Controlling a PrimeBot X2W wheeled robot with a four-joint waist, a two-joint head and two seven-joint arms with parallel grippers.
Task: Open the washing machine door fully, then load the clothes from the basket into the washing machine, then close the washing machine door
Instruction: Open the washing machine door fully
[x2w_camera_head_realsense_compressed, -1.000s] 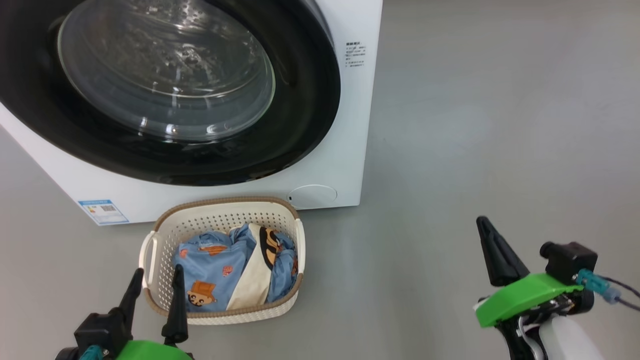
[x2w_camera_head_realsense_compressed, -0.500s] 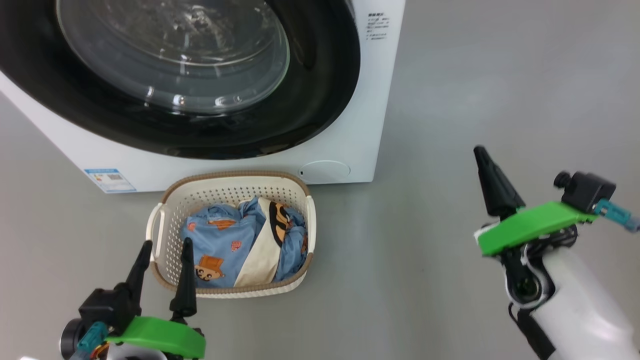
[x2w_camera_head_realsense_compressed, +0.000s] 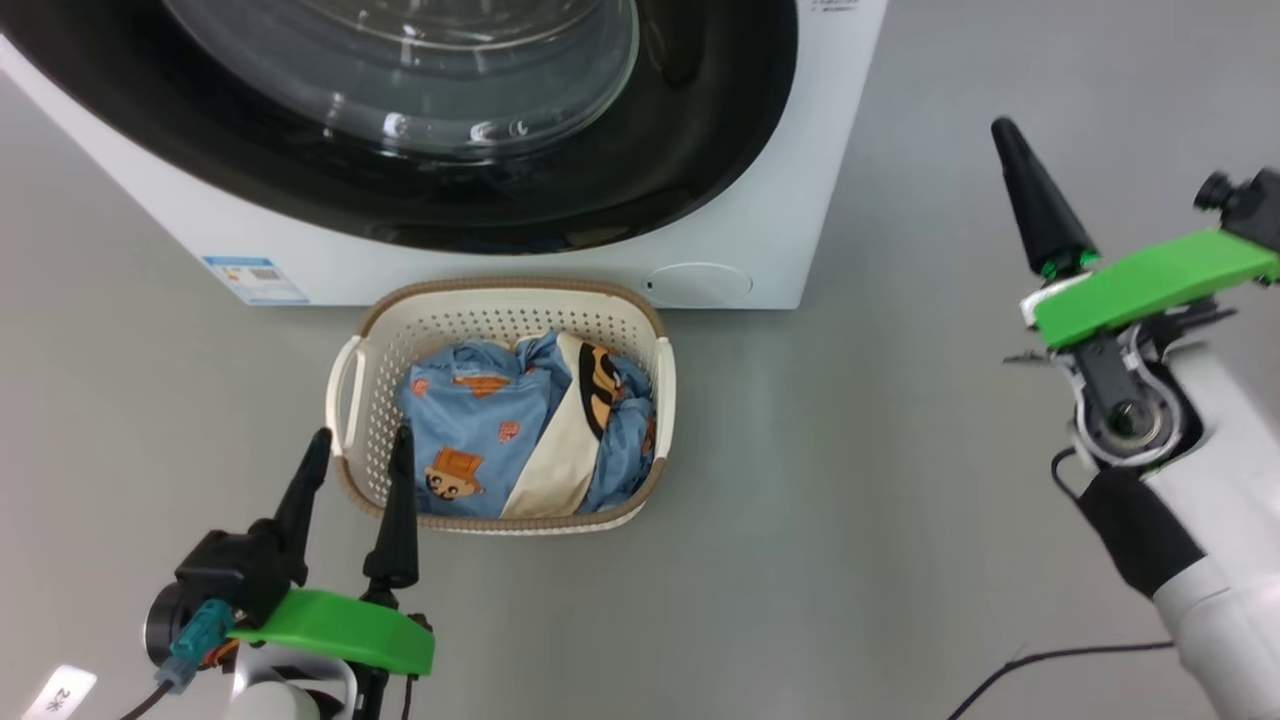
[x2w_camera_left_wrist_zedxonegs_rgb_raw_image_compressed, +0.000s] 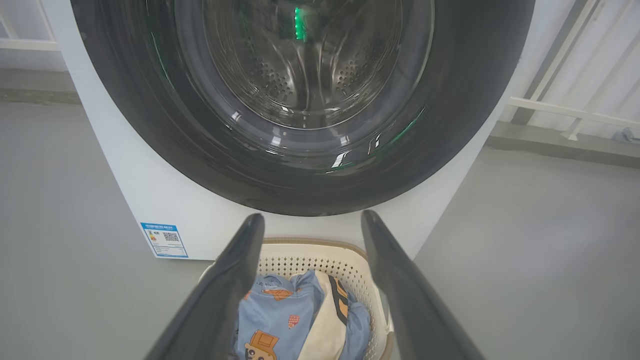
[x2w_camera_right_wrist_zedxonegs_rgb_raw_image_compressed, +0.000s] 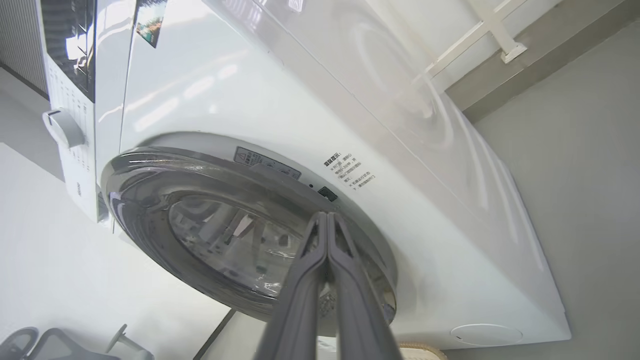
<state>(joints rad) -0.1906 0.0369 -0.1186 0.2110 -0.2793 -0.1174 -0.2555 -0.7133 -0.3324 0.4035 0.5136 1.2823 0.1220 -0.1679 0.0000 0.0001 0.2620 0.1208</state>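
The white washing machine (x2w_camera_head_realsense_compressed: 560, 265) stands at the top of the head view, its black-ringed washing machine door (x2w_camera_head_realsense_compressed: 700, 150) closed against the front. On the floor in front sits the cream basket (x2w_camera_head_realsense_compressed: 510, 287) with the light blue and cream clothes (x2w_camera_head_realsense_compressed: 470, 430) inside. My left gripper (x2w_camera_head_realsense_compressed: 360, 435) is open over the basket's near left corner, holding nothing. In the left wrist view the left gripper (x2w_camera_left_wrist_zedxonegs_rgb_raw_image_compressed: 311, 217) frames the basket (x2w_camera_left_wrist_zedxonegs_rgb_raw_image_compressed: 310, 255) and the door (x2w_camera_left_wrist_zedxonegs_rgb_raw_image_compressed: 300, 100). My right gripper (x2w_camera_head_realsense_compressed: 1003, 125) is shut and empty, off the machine's right side. In the right wrist view the right gripper (x2w_camera_right_wrist_zedxonegs_rgb_raw_image_compressed: 326, 215) points at the door's edge (x2w_camera_right_wrist_zedxonegs_rgb_raw_image_compressed: 225, 235).
Grey floor (x2w_camera_head_realsense_compressed: 900, 450) spreads to the right of the basket and machine. A blue label (x2w_camera_head_realsense_compressed: 255, 280) and a round cap (x2w_camera_head_realsense_compressed: 697, 285) sit low on the machine's front. A dark cable (x2w_camera_head_realsense_compressed: 1050, 665) lies on the floor at the lower right. A white railing (x2w_camera_left_wrist_zedxonegs_rgb_raw_image_compressed: 575, 107) runs behind the machine.
The head camera has shifted, so machine and basket sit higher in view. My right gripper, still shut, has risen alongside the machine's right side. The left gripper stays open by the basket.
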